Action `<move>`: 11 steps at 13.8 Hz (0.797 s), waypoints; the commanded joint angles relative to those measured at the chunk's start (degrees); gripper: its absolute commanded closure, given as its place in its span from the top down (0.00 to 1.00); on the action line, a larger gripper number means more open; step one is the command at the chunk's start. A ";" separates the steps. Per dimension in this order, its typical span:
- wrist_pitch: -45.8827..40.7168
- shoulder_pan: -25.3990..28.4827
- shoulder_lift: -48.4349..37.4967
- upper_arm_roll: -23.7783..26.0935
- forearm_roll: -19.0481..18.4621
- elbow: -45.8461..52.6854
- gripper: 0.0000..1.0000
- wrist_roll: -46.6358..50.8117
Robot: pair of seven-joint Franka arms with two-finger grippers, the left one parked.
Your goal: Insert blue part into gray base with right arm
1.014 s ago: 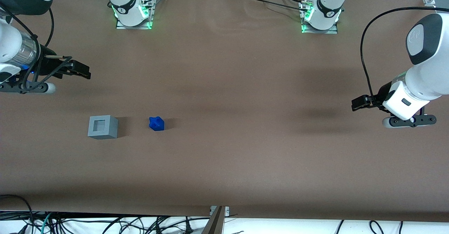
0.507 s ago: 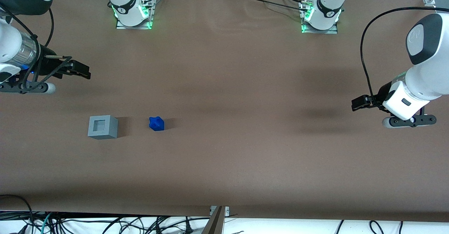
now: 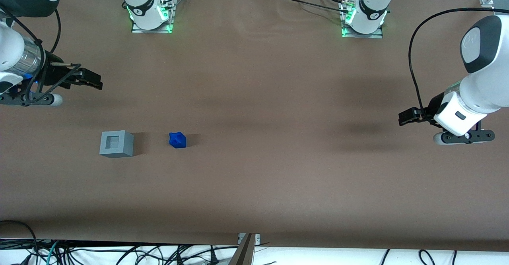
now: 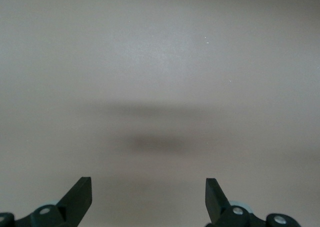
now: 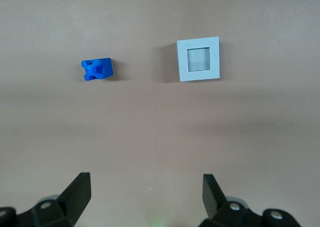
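Note:
The blue part (image 3: 177, 140) lies on the brown table, beside the gray base (image 3: 116, 144), with a gap between them. The gray base stands upright with its square recess facing up. Both also show in the right wrist view: the blue part (image 5: 97, 69) and the gray base (image 5: 198, 59). My right arm's gripper (image 3: 93, 80) hovers above the table, farther from the front camera than both things and apart from them. Its fingers (image 5: 78, 192) are spread wide with nothing between them.
Two arm bases (image 3: 150, 10) (image 3: 364, 14) with green lights stand at the table's edge farthest from the front camera. Cables hang below the table's near edge (image 3: 246, 241). The brown table cover (image 3: 278, 169) stretches wide toward the parked arm's end.

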 commanded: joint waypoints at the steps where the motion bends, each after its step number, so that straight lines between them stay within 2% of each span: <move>1: -1.16 -0.75 -0.61 0.64 -0.32 0.41 0.99 -0.81; 11: -1.07 -0.66 -0.52 0.82 -0.32 0.41 0.99 -0.20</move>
